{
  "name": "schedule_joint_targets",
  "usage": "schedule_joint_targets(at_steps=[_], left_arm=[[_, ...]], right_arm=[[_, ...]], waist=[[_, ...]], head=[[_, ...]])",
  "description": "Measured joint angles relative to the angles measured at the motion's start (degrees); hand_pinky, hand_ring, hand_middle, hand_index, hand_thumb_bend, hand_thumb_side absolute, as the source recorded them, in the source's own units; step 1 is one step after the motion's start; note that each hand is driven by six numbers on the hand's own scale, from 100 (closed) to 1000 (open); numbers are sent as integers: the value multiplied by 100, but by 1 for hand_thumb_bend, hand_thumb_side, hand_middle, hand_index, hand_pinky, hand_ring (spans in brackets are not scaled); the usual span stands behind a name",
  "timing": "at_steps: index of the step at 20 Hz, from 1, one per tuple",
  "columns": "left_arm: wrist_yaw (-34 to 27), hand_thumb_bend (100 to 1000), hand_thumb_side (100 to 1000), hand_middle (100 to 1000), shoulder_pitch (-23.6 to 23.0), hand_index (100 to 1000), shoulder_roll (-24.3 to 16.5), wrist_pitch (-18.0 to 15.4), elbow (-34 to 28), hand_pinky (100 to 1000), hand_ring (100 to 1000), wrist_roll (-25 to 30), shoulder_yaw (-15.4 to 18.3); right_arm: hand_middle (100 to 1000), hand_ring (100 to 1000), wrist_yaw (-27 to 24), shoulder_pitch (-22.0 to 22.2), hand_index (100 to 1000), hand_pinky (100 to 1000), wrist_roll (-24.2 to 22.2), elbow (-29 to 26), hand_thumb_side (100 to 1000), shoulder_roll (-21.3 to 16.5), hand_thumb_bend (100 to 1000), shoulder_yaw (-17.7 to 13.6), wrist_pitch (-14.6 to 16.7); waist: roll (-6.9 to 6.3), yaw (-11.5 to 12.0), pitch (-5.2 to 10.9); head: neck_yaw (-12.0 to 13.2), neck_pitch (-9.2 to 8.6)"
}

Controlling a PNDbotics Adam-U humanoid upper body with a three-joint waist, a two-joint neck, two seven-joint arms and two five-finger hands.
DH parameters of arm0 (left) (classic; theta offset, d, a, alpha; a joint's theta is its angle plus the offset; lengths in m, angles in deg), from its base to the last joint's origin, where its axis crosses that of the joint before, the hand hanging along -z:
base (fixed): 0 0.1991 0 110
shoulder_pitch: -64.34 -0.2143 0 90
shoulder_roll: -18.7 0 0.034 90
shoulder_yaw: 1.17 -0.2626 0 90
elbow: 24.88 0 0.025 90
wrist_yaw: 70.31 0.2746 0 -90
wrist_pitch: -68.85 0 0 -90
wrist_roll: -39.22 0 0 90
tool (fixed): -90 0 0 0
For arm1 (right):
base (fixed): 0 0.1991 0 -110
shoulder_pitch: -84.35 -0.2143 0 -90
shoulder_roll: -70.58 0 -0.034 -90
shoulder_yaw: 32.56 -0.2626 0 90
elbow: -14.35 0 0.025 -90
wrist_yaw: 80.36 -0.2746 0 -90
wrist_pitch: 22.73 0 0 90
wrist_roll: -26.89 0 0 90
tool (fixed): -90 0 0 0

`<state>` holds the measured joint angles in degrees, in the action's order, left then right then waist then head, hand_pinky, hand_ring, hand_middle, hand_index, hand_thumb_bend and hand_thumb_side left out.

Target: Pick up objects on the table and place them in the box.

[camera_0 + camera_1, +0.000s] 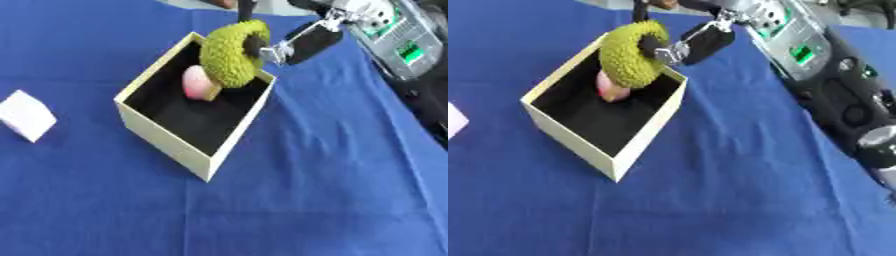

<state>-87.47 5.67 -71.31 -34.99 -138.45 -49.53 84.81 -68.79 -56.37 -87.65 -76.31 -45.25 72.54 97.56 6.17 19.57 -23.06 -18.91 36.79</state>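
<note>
Green spiky fruit (229, 55) pinched by right hand (302, 44) fingers; above box (166, 145).

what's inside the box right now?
A pink rounded object lies on the box's black floor. The green spiky fruit, held by the right hand, hangs over it and hides that far corner.

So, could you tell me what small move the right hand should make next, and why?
Probably lower a little and open. The right hand holds the green fruit over the far part of the box, above the rim, with the pink item already inside beneath it. Letting go from lower down should keep the fruit from bouncing out or landing on the rim.
</note>
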Motion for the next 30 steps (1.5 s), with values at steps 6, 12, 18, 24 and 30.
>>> schedule_joint_targets(at_steps=[6, 12, 18, 24, 30], left_arm=[[-23, 100, 574, 676, 46, 769, 4, -28, 0, 686, 772, 16, -1], [-25, 100, 574, 677, 49, 769, 48, -26, 0, 686, 773, 18, -2], [-25, 100, 574, 677, 49, 769, 49, -19, 0, 685, 774, 25, -2], [-25, 100, 574, 677, 44, 769, 49, -11, 0, 685, 774, 32, -2], [-15, 100, 573, 680, -9, 770, 48, -6, 0, 685, 774, 27, -1]], right_arm=[[523, 991, 422, -23, 600, 886, -48, 325, 200, 321, 100, 172, 135], [706, 1000, 770, -18, 766, 917, 22, 516, 200, 444, 100, 264, 266], [828, 1000, 1000, -13, 938, 1000, -97, 476, 181, 444, 100, 254, 463], [826, 1000, 950, 33, 937, 1000, -122, 350, 231, 437, 100, 112, 485], [809, 1000, -29, 160, 944, 1000, -221, -83, 329, 320, 100, -172, 82]], waist=[[32, 47, -27], [32, 55, -55], [30, 34, -56], [9, -8, -55], [-21, -80, -4]], head=[[-55, -10], [-76, -51], [-79, -56], [-78, -56], [5, -49]])
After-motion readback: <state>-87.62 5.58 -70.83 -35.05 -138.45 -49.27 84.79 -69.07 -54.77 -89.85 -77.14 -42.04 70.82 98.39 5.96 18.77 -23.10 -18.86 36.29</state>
